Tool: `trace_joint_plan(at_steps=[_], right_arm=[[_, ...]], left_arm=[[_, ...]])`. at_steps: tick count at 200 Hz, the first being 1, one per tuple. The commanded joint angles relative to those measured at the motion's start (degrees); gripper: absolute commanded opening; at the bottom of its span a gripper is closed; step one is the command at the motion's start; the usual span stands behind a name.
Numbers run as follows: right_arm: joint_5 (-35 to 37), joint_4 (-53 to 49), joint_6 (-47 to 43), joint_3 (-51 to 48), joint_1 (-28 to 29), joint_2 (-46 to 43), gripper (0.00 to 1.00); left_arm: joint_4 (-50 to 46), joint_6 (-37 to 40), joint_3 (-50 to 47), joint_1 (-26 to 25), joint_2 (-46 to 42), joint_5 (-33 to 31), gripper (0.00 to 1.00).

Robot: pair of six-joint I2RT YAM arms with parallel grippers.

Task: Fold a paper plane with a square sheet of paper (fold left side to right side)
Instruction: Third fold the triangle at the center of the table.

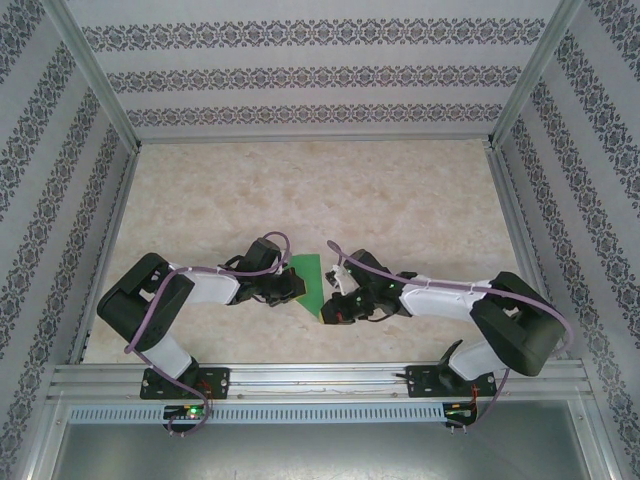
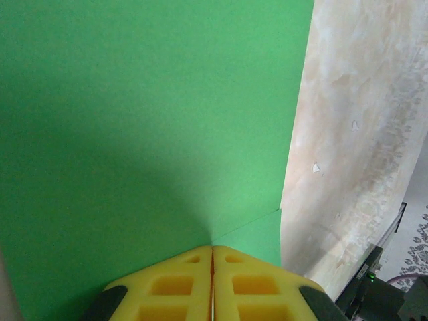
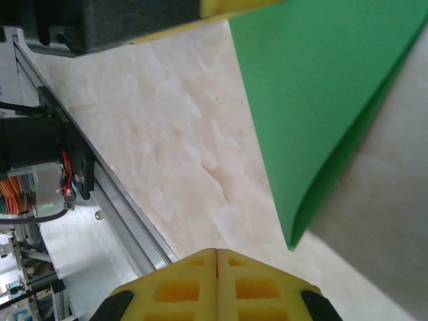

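pinching the green paper, left gripper holds it beside right gripper.

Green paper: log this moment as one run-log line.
green paper: partly folded, layers apart at corner | left gripper: shut on green paper | right gripper: shut, empty, beside paper's corner

R gripper pads pressed together (yellow) — green paper, folded, corner just beside it on table

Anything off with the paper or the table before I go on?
Nothing spilled or torn. The green paper is folded over, but its fold by the near corner looks rounded and open, not creased flat. The left gripper, jaws shut, touches it.
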Motion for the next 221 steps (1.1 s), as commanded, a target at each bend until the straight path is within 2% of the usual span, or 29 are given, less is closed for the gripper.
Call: trace_joint_plan(at_steps=[1,42,138,221], right_arm=[[1.4,2.1,0.3,2.9,1.1,3.1,0.00],[4.8,5.4,1.6,6.6,1.4,9.0,0.00],[10.9,-0.6,1.9,6.3,0.4,14.1,0.00],[6.9,2.4,-0.6,2.2,-2.5,16.0,0.00]], left_arm=[[-2.6,-0.4,-1.9,-0.5,3.1,-5.5,0.08],[-3.5,0.0,-1.6,-0.5,3.0,-5.6,0.08],[-3.8,0.8,-0.1,-0.5,1.9,-4.3,0.10],[-5.7,3.8,-0.7,-0.5,-9.0,-4.8,0.12]])
